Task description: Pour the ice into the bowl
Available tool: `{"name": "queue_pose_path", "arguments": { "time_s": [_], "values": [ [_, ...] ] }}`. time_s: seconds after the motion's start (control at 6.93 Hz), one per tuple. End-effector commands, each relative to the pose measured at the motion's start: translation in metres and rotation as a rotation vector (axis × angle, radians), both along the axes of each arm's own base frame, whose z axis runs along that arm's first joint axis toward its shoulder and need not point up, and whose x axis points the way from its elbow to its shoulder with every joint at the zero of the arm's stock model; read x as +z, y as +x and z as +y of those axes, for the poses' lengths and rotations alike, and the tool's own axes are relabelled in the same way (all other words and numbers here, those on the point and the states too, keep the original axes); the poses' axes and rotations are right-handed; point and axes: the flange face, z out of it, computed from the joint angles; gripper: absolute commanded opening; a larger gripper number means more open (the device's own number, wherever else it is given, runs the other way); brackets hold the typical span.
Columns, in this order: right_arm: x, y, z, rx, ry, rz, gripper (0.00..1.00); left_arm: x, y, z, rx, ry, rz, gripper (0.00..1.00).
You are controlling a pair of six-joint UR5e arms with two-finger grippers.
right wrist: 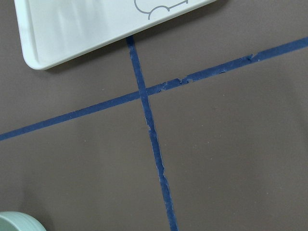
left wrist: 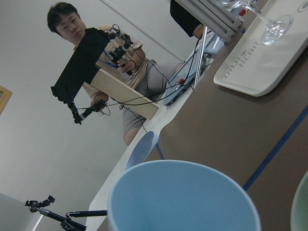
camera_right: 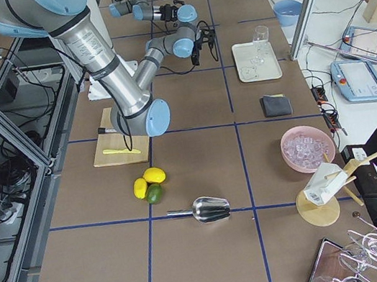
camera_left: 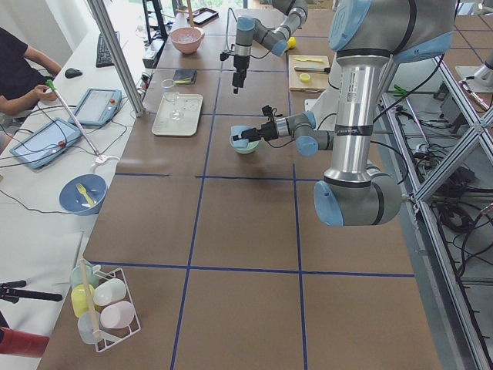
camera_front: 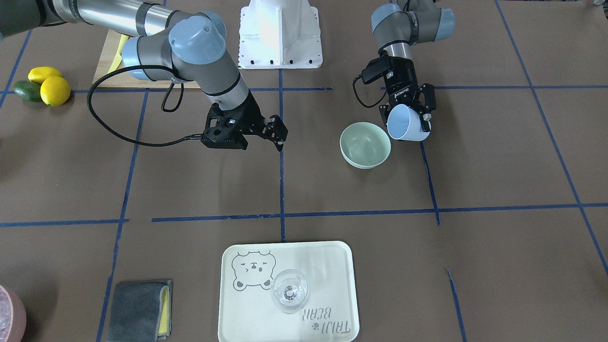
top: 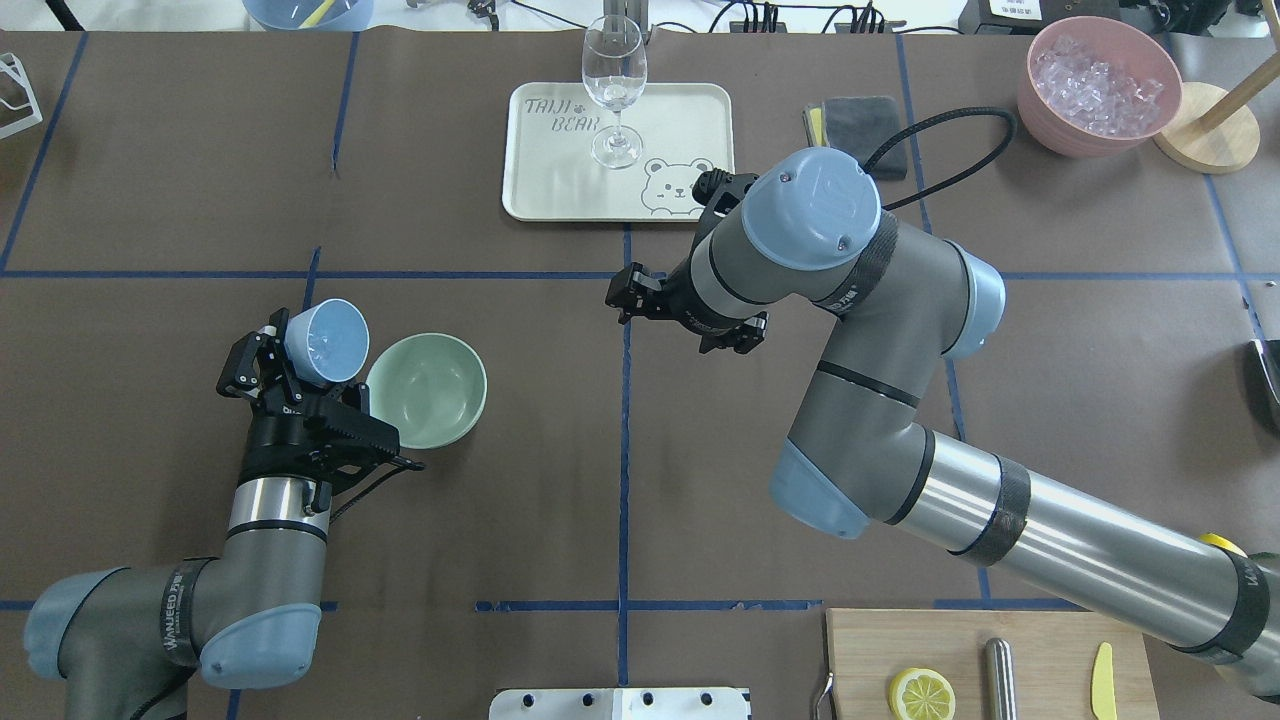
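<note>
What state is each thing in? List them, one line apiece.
left gripper: shut on the blue cup
blue cup: held tilted beside the bowl
bowl: upright, no ice visible inside
right gripper: open, holding nothing
wine glass: upright on the tray, empty
pink container: filled with ice cubes

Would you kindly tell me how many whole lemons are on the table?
2. One lemon and the other lemon lie clustered with a green fruit beside the cutting board, on the robot's right side; none appears hidden.
</note>
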Motion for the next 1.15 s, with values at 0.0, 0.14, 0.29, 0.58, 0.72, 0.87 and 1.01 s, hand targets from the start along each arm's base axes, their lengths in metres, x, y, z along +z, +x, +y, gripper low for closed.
{"name": "queue_pose_path", "arguments": {
  "time_s": [0.0,0.14,0.29,0.58,0.72,0.87,1.01],
  "values": [
    [0.0003,-0.0015,0.0008,-0.001,0.000,0.001,1.00,0.0020,-0.0024,-0.0011,0.023,0.041,-0.240,0.00],
    [-0.0008,-0.0015,0.0008,-0.001,0.001,0.000,1.00,0.0060,-0.0048,-0.0013,0.026,0.055,-0.335,0.00],
    [-0.0010,-0.0014,0.0007,0.000,0.003,-0.001,1.00,0.0070,-0.0049,-0.0017,0.031,0.063,-0.421,0.00],
    [-0.0003,-0.0018,0.0004,0.000,0.002,0.000,1.00,0.0090,-0.0035,-0.0007,0.056,0.065,-0.580,0.00],
    [-0.0003,-0.0018,0.0004,0.000,0.002,0.000,1.00,0.0076,-0.0041,-0.0006,0.074,0.067,-0.652,0.00],
    [0.0007,-0.0018,0.0005,0.000,0.001,0.002,1.00,0.0055,-0.0045,0.0002,0.084,0.069,-0.685,0.00],
    [0.0007,-0.0018,0.0005,0.000,0.001,0.002,1.00,0.0059,-0.0034,0.0016,0.089,0.069,-0.698,0.00]
  ]
}}
